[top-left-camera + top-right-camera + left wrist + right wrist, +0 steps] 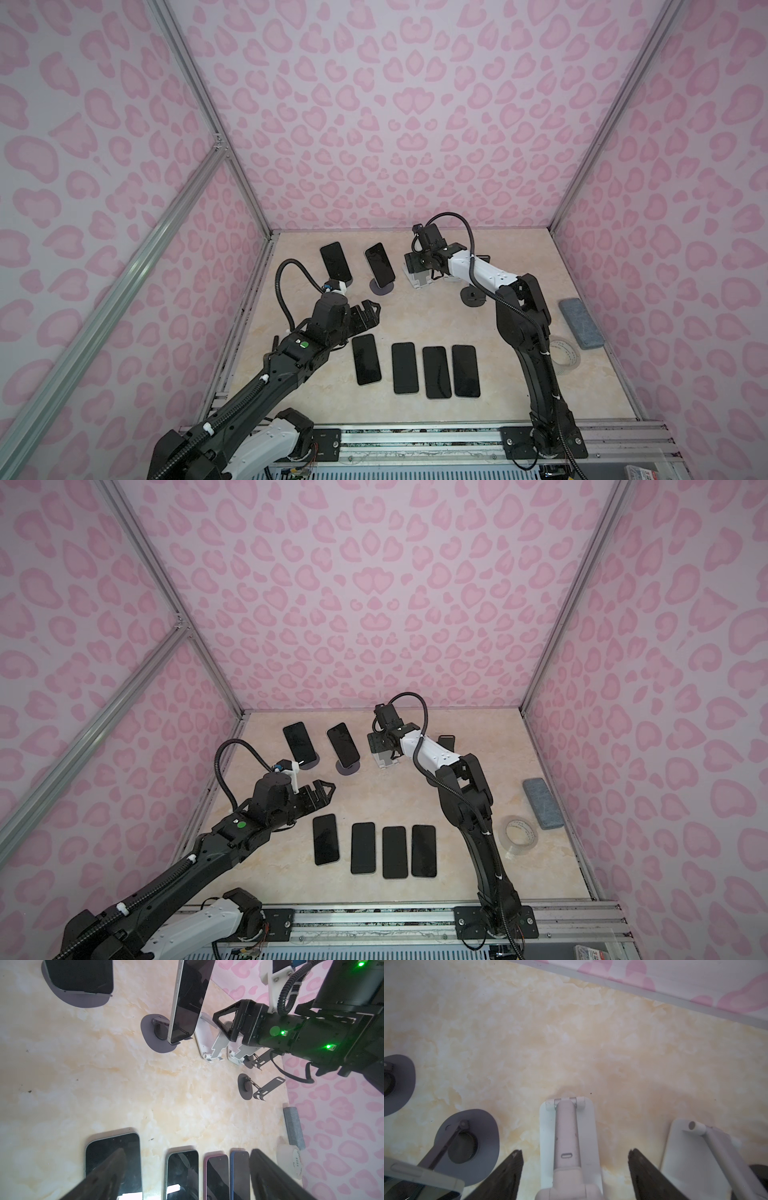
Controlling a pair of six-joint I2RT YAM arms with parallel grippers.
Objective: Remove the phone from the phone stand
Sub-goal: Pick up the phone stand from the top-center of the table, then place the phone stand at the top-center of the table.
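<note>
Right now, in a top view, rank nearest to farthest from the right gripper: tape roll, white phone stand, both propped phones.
1. white phone stand, directly under the right gripper.
2. right propped phone, beside it.
3. left propped phone, farther along the back.
4. tape roll, right side, toward the base.

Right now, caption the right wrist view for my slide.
Right hand straddling a white phone stand, two grey round-based stands beside it.

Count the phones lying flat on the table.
4, in a row near the front edge: first phone, second phone, third phone, fourth phone, counted from the left arm. None seems hidden.
</note>
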